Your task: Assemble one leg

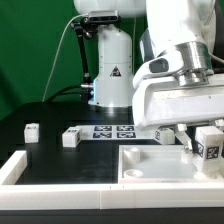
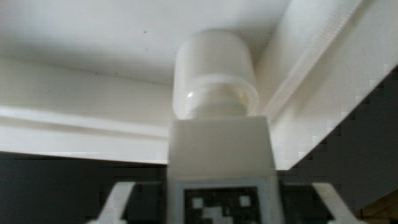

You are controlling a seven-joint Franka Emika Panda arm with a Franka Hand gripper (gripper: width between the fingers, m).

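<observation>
Above the black table (image 1: pixel 50 150), before a green backdrop (image 1: pixel 30 50), the end effector (image 2: pixel 221 200) clamps a leg (image 2: pixel 217 110).

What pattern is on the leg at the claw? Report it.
The leg is plain white with a black-and-white square tag; wrist view shows it best.

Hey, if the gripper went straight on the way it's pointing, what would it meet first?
Probably the white tabletop: the leg it holds points right at it, though depth is unclear.
</observation>
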